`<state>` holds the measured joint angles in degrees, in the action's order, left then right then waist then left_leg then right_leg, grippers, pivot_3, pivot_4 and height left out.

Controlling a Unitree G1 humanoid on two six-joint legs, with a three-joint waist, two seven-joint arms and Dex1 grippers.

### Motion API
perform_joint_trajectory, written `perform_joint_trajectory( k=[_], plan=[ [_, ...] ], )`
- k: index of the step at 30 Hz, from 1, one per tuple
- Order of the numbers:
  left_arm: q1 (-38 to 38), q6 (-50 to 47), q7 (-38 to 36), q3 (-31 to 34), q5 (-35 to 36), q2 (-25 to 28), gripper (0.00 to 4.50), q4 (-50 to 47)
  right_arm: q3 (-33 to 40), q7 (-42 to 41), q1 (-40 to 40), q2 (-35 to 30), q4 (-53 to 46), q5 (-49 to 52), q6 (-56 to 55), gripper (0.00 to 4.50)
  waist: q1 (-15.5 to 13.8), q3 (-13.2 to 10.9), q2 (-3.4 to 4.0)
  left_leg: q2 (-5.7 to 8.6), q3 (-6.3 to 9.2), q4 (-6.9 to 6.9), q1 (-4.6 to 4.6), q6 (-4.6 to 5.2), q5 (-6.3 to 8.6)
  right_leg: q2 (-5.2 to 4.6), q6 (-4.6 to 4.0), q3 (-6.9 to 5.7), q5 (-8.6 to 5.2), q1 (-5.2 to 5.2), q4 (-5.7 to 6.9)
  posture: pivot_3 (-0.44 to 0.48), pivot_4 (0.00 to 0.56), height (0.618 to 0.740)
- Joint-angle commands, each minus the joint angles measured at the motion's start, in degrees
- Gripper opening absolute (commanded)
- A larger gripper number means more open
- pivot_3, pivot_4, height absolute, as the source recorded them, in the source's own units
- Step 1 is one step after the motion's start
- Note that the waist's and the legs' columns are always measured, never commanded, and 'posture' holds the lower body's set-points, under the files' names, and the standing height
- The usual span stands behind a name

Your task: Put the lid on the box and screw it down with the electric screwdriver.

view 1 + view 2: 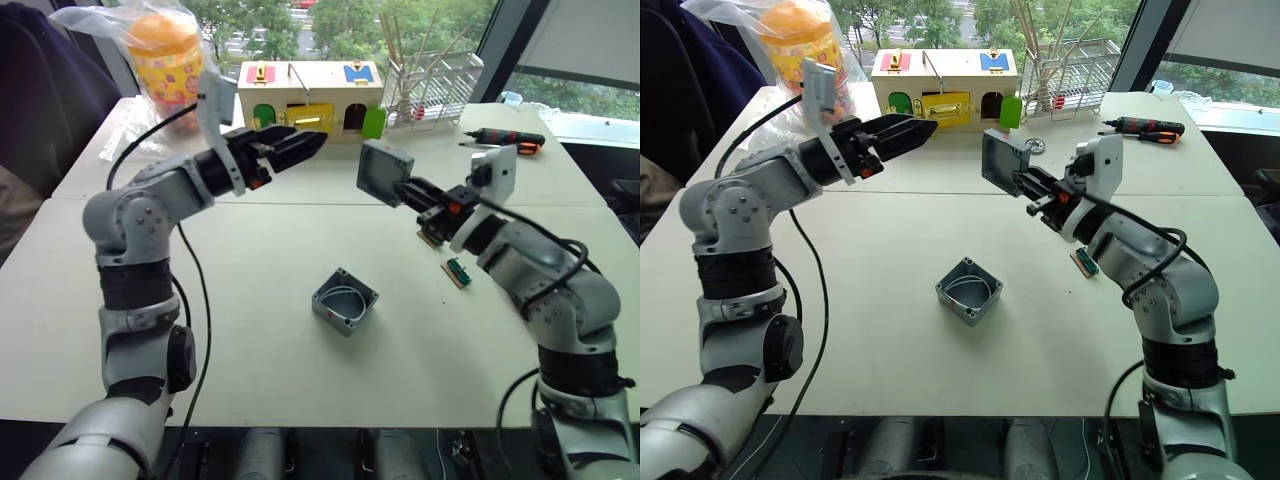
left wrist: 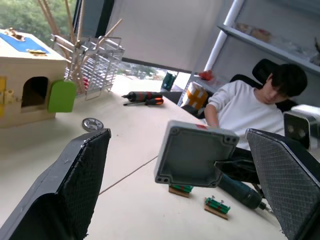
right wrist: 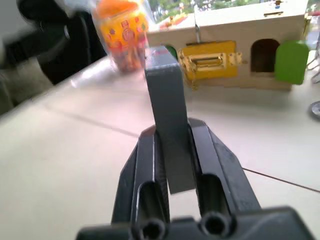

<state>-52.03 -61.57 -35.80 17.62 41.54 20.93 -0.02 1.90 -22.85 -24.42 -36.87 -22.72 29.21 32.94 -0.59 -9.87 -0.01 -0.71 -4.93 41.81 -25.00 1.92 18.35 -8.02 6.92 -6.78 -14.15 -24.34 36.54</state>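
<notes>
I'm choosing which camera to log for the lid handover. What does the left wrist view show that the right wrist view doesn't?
Left wrist view: the lid's inner face with corner holes, a seated person, two small green circuit boards, a wire rack.
Right wrist view: the lid edge-on, clamped in the right gripper, and an orange container.
Both: the lid, the wooden box with its green door, the table.

Both arms are silver-grey metal with rounded joint housings and black bands between segments, and a black cable loops along each. Each end effector, left [image 1: 300, 146] and right [image 1: 416, 190], has black fingers, cross-hatched pads [image 2: 80, 185], and a white wrist-mounted camera block.
</notes>
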Motion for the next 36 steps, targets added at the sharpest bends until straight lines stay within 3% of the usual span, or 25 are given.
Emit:
perform_joint_trajectory(
  k=[1,6,9,11,17,21,28,36],
  plan=[
    [-0.2,-2.6,1.9,1.5,3.3,0.5,3.90,-1.1,-3.0,-1.8,1.7,-3.3,-5.6,-14.4,-15.8,0.10,-0.1,0.0,0.00,0.02,0.00,0.00,0.00,-0.04,-0.02,0.01,0.00,0.00,0.00,0.00,0.00,0.000,0.150,0.706],
    [1.0,-3.5,1.0,-0.9,4.7,0.8,1.65,-1.2,-10.4,2.7,12.4,-12.7,-2.6,-46.4,-50.0,0.10,-0.1,0.0,-0.04,0.01,0.06,-0.01,0.01,-0.09,-0.04,-0.02,0.01,0.00,-0.01,0.04,-0.06,0.000,0.150,0.706],
    [1.1,-2.0,-0.6,-4.1,3.7,0.6,0.10,-0.7,-11.0,8.6,17.0,-12.1,0.1,-56.1,-58.9,0.10,-0.2,0.0,-0.04,-0.02,0.05,-0.02,0.07,-0.13,-0.07,0.01,0.01,0.00,-0.01,0.12,-0.15,0.000,0.150,0.706],
    [1.0,-1.4,-2.0,-5.8,3.5,1.1,0.04,-0.4,-10.3,10.5,18.4,-10.3,0.9,-58.0,-60.8,0.10,-0.1,0.0,-0.04,-0.06,0.06,-0.02,0.08,-0.19,-0.10,0.02,0.01,-0.01,-0.01,0.14,-0.15,0.000,0.150,0.706],
    [4.6,6.4,-13.3,-22.0,-3.9,6.2,0.04,-3.3,-9.7,13.6,20.9,-6.8,0.8,-66.2,-63.5,0.10,-0.2,0.0,-0.02,-0.08,0.05,-0.16,0.28,-0.23,-0.12,0.12,-0.01,-0.01,-0.02,0.33,-0.22,0.000,0.150,0.706],
    [5.8,12.0,-19.7,-29.1,-8.6,8.3,0.04,-2.3,-10.0,16.6,23.2,-5.9,2.4,-71.8,-66.3,0.10,-0.2,0.0,-0.02,-0.05,0.01,-0.28,0.58,-0.24,-0.12,0.12,-0.02,-0.02,-0.02,0.64,-0.35,0.000,0.150,0.706],
    [6.4,17.2,-25.1,-33.3,-13.2,9.6,0.04,-0.7,-10.4,17.8,25.2,-4.3,3.5,-75.1,-67.7,0.10,-0.1,0.0,-0.01,-0.10,0.04,-0.37,0.70,-0.25,-0.13,0.13,-0.02,-0.01,-0.03,0.72,-0.39,0.000,0.150,0.706],
    [6.7,21.8,-26.5,-35.6,-18.3,8.1,0.04,2.2,-11.0,18.7,25.2,-2.9,5.9,-77.4,-68.2,0.10,-0.2,0.0,-0.01,-0.10,0.04,-0.38,0.71,-0.25,-0.13,0.13,-0.02,-0.02,-0.03,0.75,-0.40,0.000,0.150,0.706]
  ],
)
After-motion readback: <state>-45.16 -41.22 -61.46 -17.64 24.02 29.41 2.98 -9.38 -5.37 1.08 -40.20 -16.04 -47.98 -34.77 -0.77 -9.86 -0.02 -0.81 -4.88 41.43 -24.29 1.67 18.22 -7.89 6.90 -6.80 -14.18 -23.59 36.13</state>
